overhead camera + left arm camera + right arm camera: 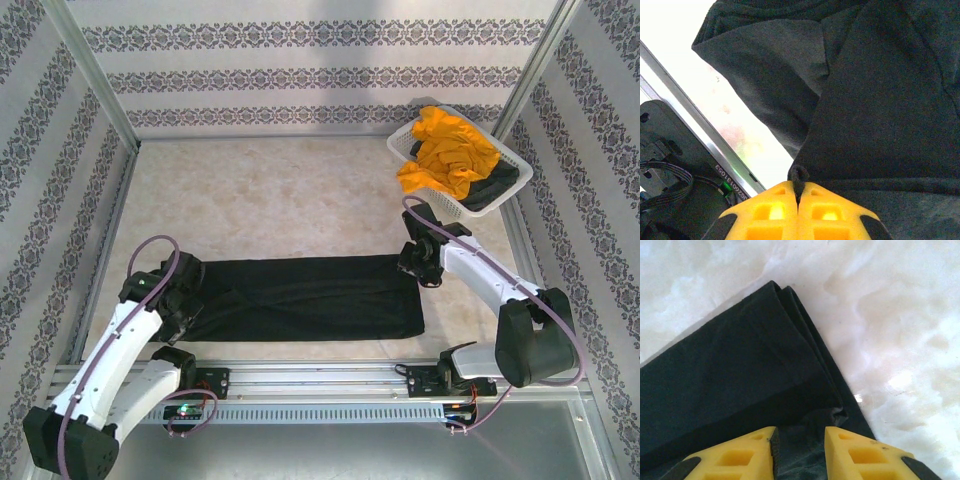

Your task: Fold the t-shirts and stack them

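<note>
While left gripper [798, 192] pinches black t-shirt [310, 298], right gripper [800, 434] slightly parted, basket [404, 150] seen overhead

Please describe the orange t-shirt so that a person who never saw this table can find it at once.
Look to the far right corner of the table, where a white lattice basket stands. The orange t-shirt lies crumpled inside it, on top of a dark cloth. It is the one bright cloth; the black t-shirt lies flat near the front.
</note>
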